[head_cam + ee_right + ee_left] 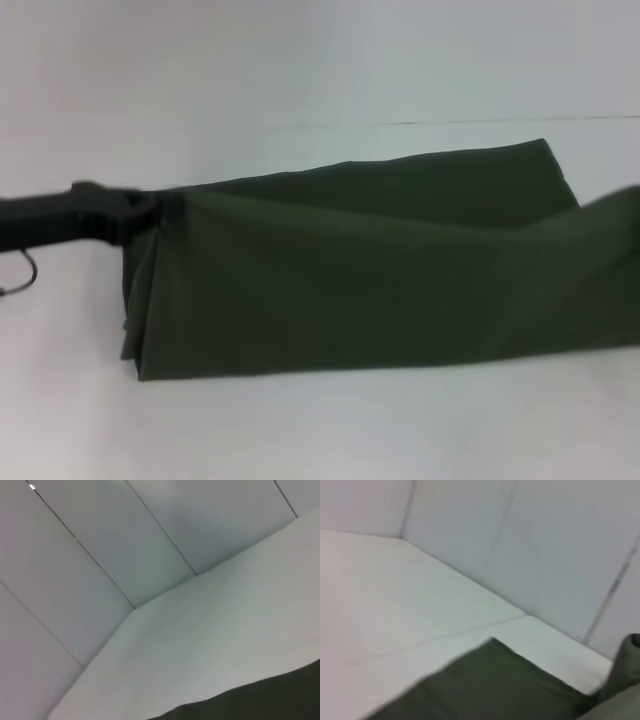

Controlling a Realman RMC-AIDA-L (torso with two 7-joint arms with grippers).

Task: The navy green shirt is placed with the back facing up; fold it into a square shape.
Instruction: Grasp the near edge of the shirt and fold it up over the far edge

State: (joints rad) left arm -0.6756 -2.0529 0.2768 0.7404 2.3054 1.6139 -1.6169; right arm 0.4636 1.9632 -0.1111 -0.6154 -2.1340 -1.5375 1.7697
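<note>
Where left pincer (165, 215) pinches it, navy green shirt (380, 275) stretched left-right

Plain white counter (300, 430) under soft even light, pale panelled walls (125, 535) with thin dark seams, meeting at a corner

navy green shirt (380, 280): plain dark olive | left claw (160, 212): black | table (300, 430): white | wall panels (150, 525): pale grey

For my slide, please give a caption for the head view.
Left gripper pinches the lifted left edge of the navy green shirt, folded lengthwise on the white table.
</note>
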